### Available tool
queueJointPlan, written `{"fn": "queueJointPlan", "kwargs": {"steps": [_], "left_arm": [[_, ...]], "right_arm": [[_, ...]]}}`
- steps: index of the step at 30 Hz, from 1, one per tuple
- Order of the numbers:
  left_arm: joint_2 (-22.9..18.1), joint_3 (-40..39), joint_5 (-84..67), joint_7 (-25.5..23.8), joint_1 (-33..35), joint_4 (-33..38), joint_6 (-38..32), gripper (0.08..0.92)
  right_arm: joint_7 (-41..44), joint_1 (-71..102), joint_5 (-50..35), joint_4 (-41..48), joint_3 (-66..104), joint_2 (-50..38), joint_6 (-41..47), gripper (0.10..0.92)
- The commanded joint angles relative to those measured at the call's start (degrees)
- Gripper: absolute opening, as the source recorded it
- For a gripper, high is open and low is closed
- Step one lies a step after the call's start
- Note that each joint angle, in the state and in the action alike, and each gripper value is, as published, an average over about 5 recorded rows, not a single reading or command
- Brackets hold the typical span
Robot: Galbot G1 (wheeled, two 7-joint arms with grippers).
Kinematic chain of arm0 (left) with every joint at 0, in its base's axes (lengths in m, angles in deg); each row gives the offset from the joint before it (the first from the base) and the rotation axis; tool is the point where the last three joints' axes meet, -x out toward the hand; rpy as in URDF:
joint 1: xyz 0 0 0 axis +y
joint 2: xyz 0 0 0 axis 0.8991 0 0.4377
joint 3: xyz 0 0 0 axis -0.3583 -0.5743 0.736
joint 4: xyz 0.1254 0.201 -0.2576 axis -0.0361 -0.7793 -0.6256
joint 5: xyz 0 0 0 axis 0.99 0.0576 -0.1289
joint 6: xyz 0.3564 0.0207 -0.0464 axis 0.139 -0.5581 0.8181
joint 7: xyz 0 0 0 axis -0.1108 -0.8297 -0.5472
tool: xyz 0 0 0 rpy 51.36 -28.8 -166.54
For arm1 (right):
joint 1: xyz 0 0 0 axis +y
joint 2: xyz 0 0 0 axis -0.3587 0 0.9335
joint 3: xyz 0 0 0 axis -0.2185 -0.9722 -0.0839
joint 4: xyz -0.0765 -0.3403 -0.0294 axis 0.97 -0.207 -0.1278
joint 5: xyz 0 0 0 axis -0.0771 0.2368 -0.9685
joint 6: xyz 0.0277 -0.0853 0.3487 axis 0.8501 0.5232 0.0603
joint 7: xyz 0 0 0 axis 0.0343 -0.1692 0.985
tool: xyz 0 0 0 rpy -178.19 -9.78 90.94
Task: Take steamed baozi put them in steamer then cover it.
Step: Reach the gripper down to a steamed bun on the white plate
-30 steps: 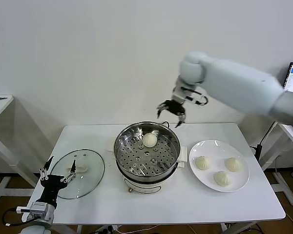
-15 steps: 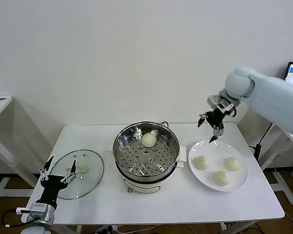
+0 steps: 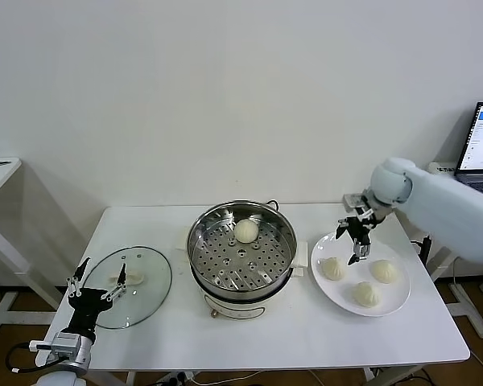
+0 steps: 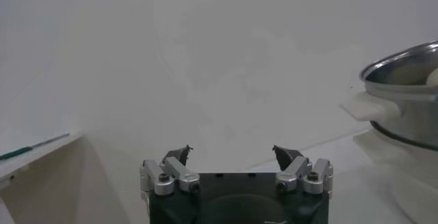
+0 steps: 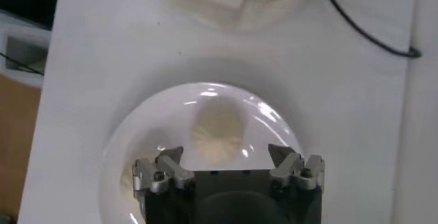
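Right tool (image 3: pixel 357 241) wide open, empty, above plate (image 3: pixel 394 301); glass lid (image 3: pixel 149 285) beside steamer (image 3: pixel 241 249).

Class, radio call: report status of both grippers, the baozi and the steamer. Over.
Right gripper open, above plate with three baozi. Left gripper open, parked near glass lid. One bun in steamer, uncovered. Nothing in the way.

The steamer (image 3: pixel 241 251) is shiny silver steel, its inner tray dotted with rows of small round holes, on a cream-white base. 1 cream-white baozi (image 3: pixel 246 231) sits in it; 3 more, same colour with pleated tops, lie on a glossy white plate (image 3: pixel 393 305) near the white tabletop's (image 3: pixel 306 338) right edge. Near the left edge, the lid (image 3: pixel 149 285) is clear glass.
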Motion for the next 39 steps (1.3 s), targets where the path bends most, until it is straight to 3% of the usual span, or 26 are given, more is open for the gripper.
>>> {"fn": "queueJointPlan", "kwargs": {"steps": [1,25,31,39], "left_arm": [[0.04,0.10,0.02,-0.07,0.05,-0.20,-0.07,0.823],[-0.07,0.35,0.03,-0.18,0.15,-0.03,-0.35,0.823],[-0.13,0.10,0.02,-0.17,0.12,0.10,-0.31,0.823],[-0.14,0.01,0.02,-0.20,0.04,-0.16,-0.37,0.823]], "right_arm": [[-2.42,8.24,4.26,2.11,5.22,0.74,1.53,0.823],[-4.27,10.64,7.71,5.85,7.86,4.91,-0.39,0.818],[-4.21,10.68,8.19,6.24,7.92,5.29,-0.60,0.748],[-4.25,10.81,8.54,6.25,8.06,5.37,-1.02,0.720]]}}
